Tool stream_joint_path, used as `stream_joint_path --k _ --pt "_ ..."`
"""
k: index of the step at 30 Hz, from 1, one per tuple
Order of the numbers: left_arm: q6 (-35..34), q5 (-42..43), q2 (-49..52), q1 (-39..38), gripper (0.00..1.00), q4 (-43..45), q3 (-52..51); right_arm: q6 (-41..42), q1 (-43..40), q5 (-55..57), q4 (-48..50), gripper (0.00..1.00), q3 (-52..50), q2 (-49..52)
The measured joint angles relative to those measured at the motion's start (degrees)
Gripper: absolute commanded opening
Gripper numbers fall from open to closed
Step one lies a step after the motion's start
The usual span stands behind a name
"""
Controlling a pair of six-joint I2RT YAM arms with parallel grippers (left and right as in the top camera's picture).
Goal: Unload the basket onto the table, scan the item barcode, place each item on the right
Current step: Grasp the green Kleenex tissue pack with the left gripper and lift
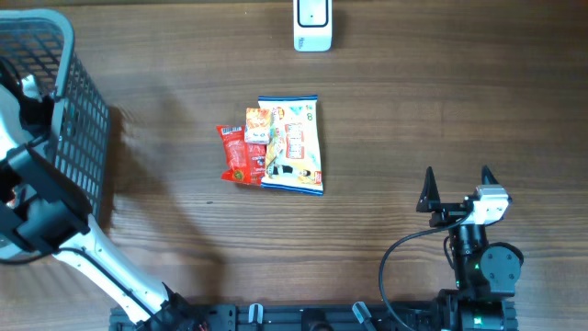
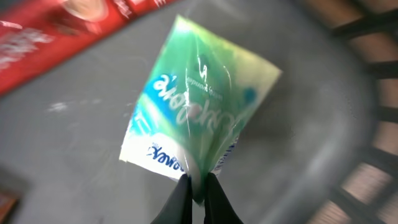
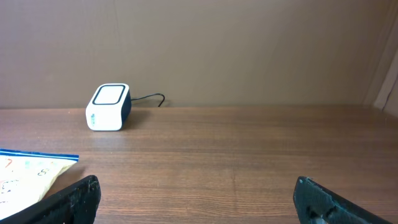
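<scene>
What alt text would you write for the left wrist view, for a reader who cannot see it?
The left tool, shut, pinches the lower edge of a green-and-white packet inside a grey basket. A blurred red packet lies at the upper left.

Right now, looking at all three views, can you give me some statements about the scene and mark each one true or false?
1. The left gripper is shut on a green and white packet. True.
2. The right gripper holds the barcode scanner. False: it is open and empty, apart from the scanner.
3. Snack packets lie on the table outside the basket. True.
4. The barcode scanner sits inside the basket. False: it stands on the table, far from the basket.
</scene>
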Motion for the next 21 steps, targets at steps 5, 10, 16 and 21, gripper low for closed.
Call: stream_joint_path --k 5,10,16,21 --pt "-4.09 0.02 -10.78 0.0 0.04 0.66 -0.28 0.0 0.02 0.0 0.0 1.0 0.0 0.0" --pt "-8.79 0.22 -25.46 0.0 0.04 1.46 -0.17 0.0 0.02 0.0 0.0 1.0 0.0 0.0" --pt "-13.92 3.26 -37.16 -0.11 0.04 -1.88 0.0 0.0 0.02 0.0 0.02 1.0 0.0 0.0" --pt "-14.64 4.26 -36.48 -0.17 0.91 -2.03 -0.07 0.0 0.02 0.0 0.0 1.0 0.0 0.0"
